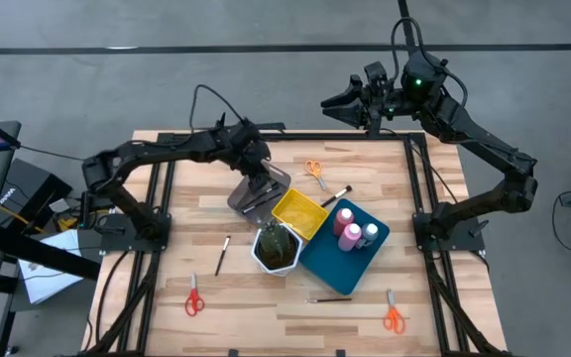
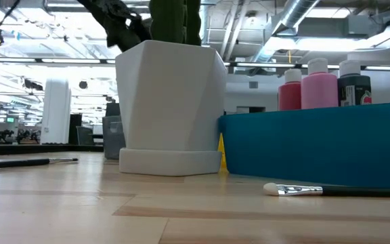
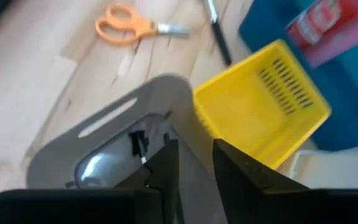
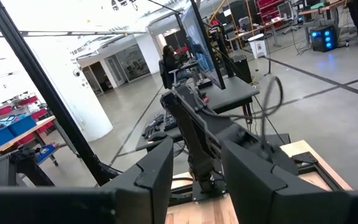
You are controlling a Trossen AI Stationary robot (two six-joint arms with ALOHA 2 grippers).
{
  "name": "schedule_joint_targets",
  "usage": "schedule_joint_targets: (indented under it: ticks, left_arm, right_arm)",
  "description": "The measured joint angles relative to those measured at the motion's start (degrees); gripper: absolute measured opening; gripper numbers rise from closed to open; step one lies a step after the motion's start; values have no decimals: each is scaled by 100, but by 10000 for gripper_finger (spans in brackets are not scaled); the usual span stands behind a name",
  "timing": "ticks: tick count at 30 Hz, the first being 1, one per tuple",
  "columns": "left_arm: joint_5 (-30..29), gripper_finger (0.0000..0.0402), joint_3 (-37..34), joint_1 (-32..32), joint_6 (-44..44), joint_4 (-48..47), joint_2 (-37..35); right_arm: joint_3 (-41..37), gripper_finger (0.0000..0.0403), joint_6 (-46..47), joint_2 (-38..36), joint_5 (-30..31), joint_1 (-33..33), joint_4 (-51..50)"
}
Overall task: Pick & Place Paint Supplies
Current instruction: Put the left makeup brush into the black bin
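My left gripper (image 1: 262, 184) (image 3: 196, 163) is above the grey tray (image 1: 251, 193) (image 3: 123, 118), part open. My right gripper (image 1: 341, 100) (image 4: 197, 168) waits open, raised beyond the table's far edge. Two pink bottles (image 1: 345, 218) (image 1: 351, 239) and a dark white-capped bottle (image 1: 370, 233) stand in the blue tray (image 1: 325, 268). Brushes (image 1: 222, 255) (image 1: 335, 196) (image 1: 330, 298), orange scissors (image 1: 314, 171) (image 1: 394, 317) and red scissors (image 1: 194, 300) lie flat on the table. My left gripper holds nothing. Both fingers are above the tray. The fingers come slanting down from above. The tray stands on the table.
A white hexagonal pot (image 1: 276, 248) (image 2: 171, 102) with a plant stands against the yellow and blue trays. The grey, yellow and blue trays sit close together mid-table. Bare wood lies along the table's near edge and left side. Black frame rails (image 1: 419, 178) border the table.
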Motion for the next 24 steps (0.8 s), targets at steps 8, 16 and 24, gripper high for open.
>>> schedule_joint_targets:
  ticks: [8, 16, 24]
  left_arm:
    - [-684, 92, 1, -25, -1417, -681, -953]
    - [-1481, 92, -1, -385, -3028, -2245, -1591]
    - [-1689, 92, -1, -1036, -4832, -2966, -1677]
  right_arm:
    - [0, 132, 0, 2, -66, 2, 58]
    - [0, 132, -131, 2, -200, 41, 103]
    - [0, 132, -133, 2, -541, 41, 196]
